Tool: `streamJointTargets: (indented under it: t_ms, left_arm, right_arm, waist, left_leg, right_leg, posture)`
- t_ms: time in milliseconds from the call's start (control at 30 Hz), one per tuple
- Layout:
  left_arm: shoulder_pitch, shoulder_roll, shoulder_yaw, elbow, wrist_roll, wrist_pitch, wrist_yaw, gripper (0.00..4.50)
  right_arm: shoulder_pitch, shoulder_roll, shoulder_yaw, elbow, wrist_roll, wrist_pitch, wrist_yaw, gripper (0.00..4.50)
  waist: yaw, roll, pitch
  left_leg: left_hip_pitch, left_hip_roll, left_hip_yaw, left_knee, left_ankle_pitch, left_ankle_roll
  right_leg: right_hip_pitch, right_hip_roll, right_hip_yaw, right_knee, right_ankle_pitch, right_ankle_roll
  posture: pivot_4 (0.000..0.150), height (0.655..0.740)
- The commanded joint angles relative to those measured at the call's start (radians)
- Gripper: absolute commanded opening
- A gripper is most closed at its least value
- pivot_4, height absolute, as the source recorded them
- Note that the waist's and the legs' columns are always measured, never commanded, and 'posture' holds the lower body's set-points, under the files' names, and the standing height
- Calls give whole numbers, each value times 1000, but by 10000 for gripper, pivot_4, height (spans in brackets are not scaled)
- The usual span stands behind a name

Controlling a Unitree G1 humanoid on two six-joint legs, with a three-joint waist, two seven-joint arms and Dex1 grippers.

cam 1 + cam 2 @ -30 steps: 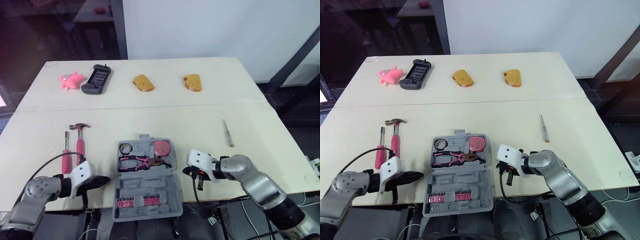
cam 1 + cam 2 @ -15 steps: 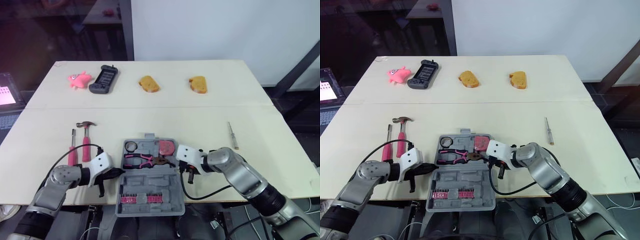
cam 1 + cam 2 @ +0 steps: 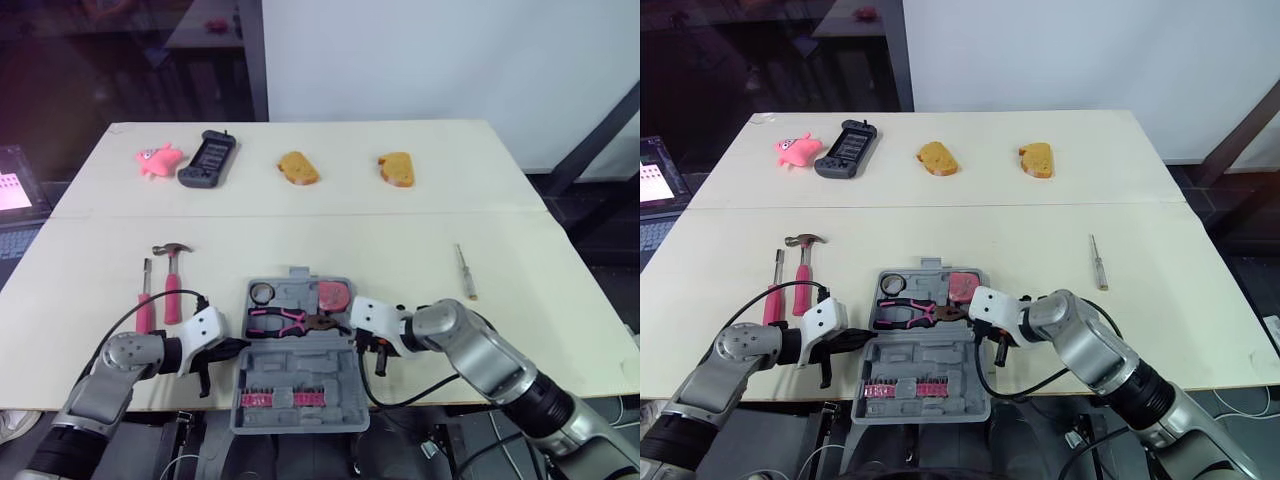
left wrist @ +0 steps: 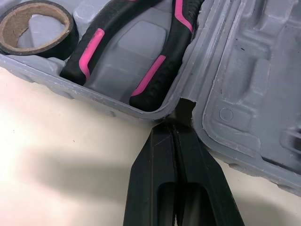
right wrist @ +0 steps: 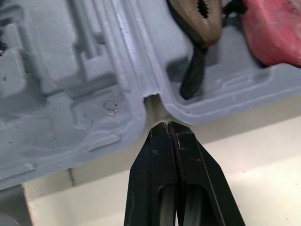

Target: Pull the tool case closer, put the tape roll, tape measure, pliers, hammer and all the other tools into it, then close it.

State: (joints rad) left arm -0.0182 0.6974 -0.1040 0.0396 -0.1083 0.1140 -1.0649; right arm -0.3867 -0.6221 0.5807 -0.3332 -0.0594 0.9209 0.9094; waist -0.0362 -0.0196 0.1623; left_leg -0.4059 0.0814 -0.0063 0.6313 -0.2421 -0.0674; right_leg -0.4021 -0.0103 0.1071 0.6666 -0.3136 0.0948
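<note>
Both closed empty, left hand (image 4: 176,128) at 9 o'clock, right hand (image 5: 168,125) at 3, sit at hinge ends of the stiff, likely light tool case (image 3: 300,372).

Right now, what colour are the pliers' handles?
The pliers have black handles with pink stripes, which show best in the left wrist view.

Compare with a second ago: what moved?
Both arms closed in on the tool case: the left gripper and right gripper, both shut, now point at its hinge notches from either side. Nothing grasped or released. Case, hammer and pink screwdriver unmoved.
</note>
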Motion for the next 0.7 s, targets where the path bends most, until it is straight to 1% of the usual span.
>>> streamJointTargets:
  t_ms: [33, 200, 300, 367, 567, 700]
  left_arm:
    - [-20, -16, -46, 14, 17, 10, -1, 274]
    - [-47, -25, -63, 38, 35, 0, -8, 274]
    - [-92, -33, -75, 93, 53, -27, -17, 274]
    - [-137, -41, -78, 133, 55, -34, -24, 274]
    - [-341, -93, -93, 320, 83, -77, -33, 274]
    - [-417, -119, -98, 411, 101, -106, -37, 274]
  right_arm:
    - [-12, 49, 25, 11, 13, -3, -18, 0]
    - [-36, 54, 17, 30, 13, -20, -19, 0]
    - [-56, 49, 3, 67, 13, -43, -15, 0]
    - [-67, 45, -8, 94, 14, -60, -13, 0]
    - [-135, 65, -46, 233, 5, -139, -31, 0]
    - [-169, 85, -54, 299, -10, -177, -37, 0]
  waist:
    - [-2, 0, 0]
    - [-4, 0, 0]
    - [-1, 0, 0]
    - [1, 0, 0]
    - [13, 0, 0]
    - [16, 0, 0]
  left_leg:
    - [0, 0, 0, 0, 0, 0]
    - [8, 0, 0, 0, 0, 0]
    - [11, 0, 0, -1, 0, 0]
    - [13, 0, 0, 0, 0, 0]
    - [13, -1, 0, 1, 0, 0]
    - [12, -1, 0, 0, 0, 0]
  right_leg:
    - [0, 0, 0, 0, 0, 0]
    - [7, 0, 0, 0, -1, -3]
    - [11, 0, 0, 0, -2, -3]
    - [11, 0, 0, 0, -2, -3]
    - [13, 0, 0, 0, -1, -3]
    - [11, 0, 0, 0, 1, 0]
  posture:
    - [1500, 7400]
    - [1500, 7400]
    - [1500, 7400]
    - [1500, 7400]
    - [1500, 7400]
    - [1500, 7400]
